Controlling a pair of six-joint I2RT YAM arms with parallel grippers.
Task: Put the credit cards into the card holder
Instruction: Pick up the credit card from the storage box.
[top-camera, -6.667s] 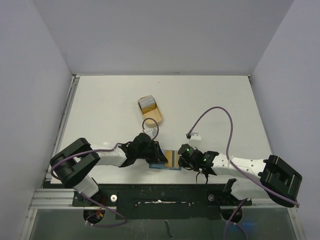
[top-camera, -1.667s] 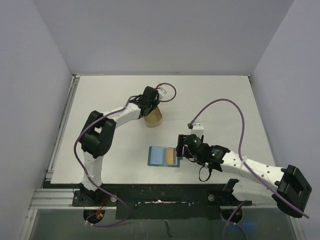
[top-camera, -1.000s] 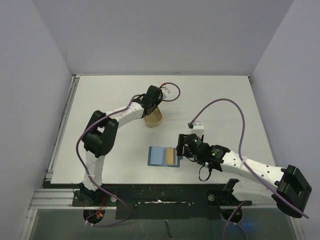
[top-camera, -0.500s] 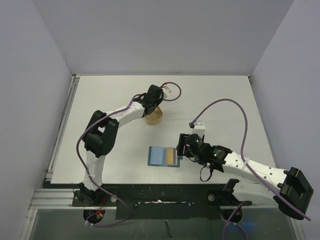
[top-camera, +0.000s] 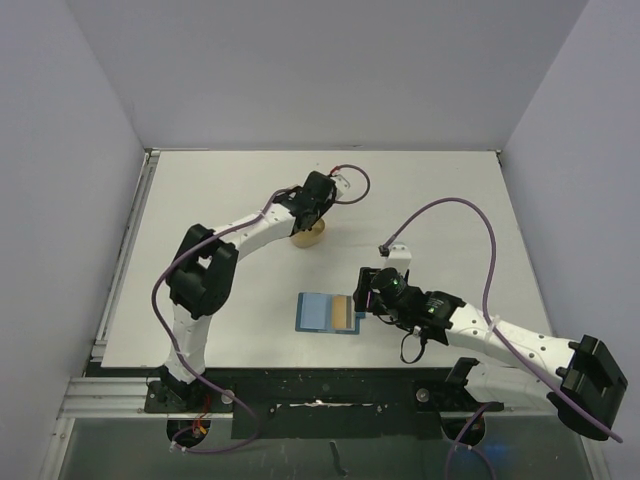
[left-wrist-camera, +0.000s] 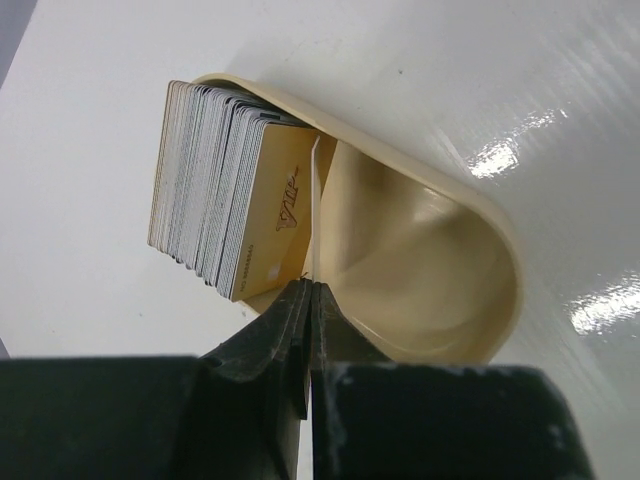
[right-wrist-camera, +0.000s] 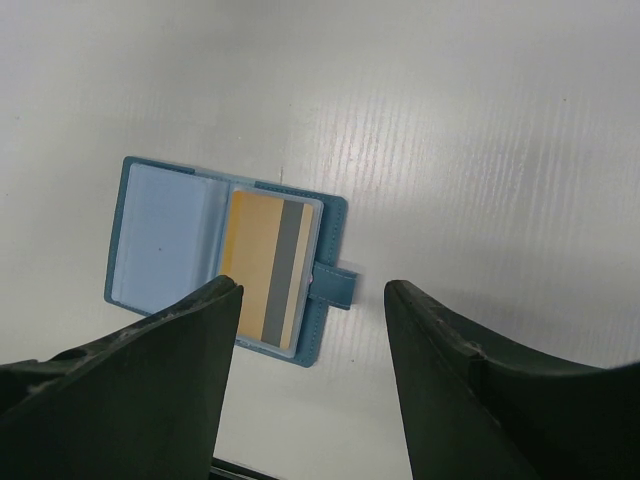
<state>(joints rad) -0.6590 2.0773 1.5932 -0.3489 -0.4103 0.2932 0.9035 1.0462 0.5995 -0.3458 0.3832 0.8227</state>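
Right gripper (right-wrist-camera: 312, 292) sits nearest, its fingers spread wide with nothing between them. The card holder (right-wrist-camera: 225, 262) lies open and flat on the white table (right-wrist-camera: 480, 120) just beyond those tips, its snap tab showing in the gap between the fingers. From above, that holder is only a teal patch with a tan strip beside the gripper. The wrist camera shows more: a pale blue pocket on the half farther from the tab, and a tan-orange card (right-wrist-camera: 250, 265) with a grey stripe lying in the half by the tab. A purple cable (top-camera: 450, 205) arcs over the table behind this arm. Farther off, the left gripper (left-wrist-camera: 308, 290) is pressed together on the near edge of a single card (left-wrist-camera: 315, 200), thin, white-edged and seen edge-on. The overhead view hides this, since the wrist covers most of the tan tray (left-wrist-camera: 480, 230). Just beside the pinched card, the credit cards (left-wrist-camera: 200, 195) stand on edge as a grey-white stack at one end of the tray, a gold-tan one facing the gripper.
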